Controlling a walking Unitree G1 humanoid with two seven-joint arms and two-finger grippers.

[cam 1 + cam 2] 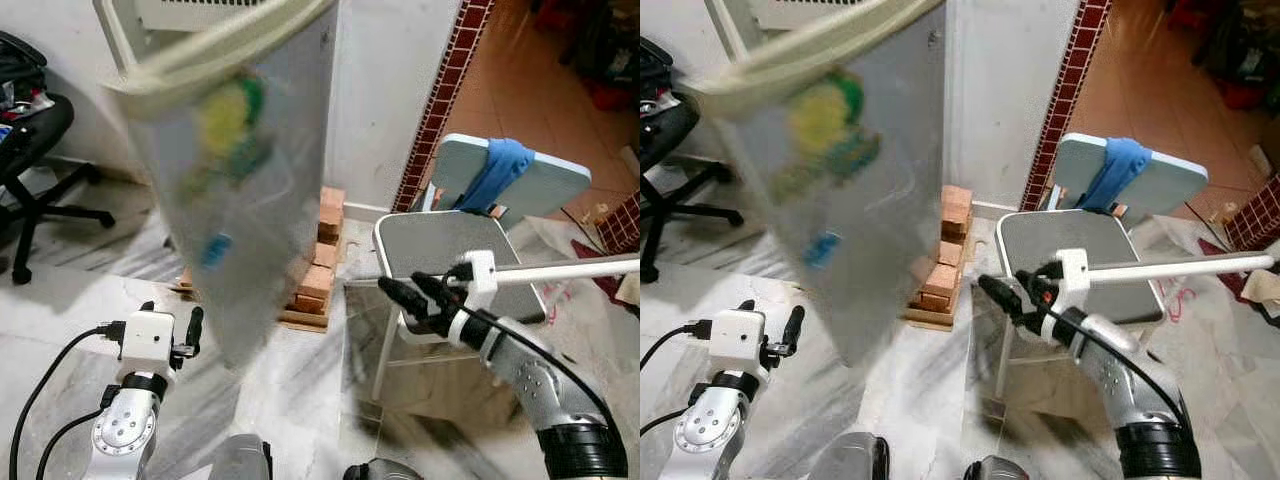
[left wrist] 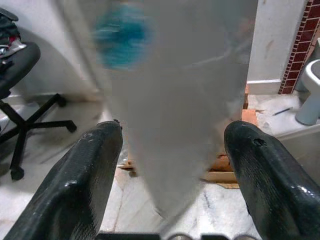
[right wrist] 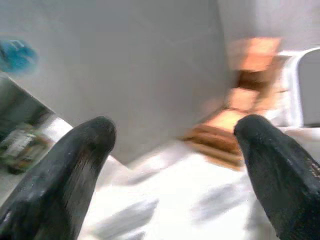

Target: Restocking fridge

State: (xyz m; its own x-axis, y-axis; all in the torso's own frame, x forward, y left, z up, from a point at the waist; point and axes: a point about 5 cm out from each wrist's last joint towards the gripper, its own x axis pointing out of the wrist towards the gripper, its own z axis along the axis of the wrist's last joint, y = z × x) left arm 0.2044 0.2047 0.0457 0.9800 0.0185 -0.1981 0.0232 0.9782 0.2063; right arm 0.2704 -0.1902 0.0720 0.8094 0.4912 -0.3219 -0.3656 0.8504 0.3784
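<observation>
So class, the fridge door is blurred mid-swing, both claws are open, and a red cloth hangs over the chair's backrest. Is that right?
Not quite: the cloth on the chair backrest is blue, as the left eye view shows. The fridge door is blurred, and the left claw and right claw are both open.

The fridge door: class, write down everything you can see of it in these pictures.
The fridge door is a tall grey panel, metallic in look, with a pale cream seal along its top edge. It is blurred. Stuck to its face are a yellow and green sticker and a smaller blue one. It stands above the marble floor, ahead of both grippers, with bricks behind it. Neither gripper touches it.
</observation>
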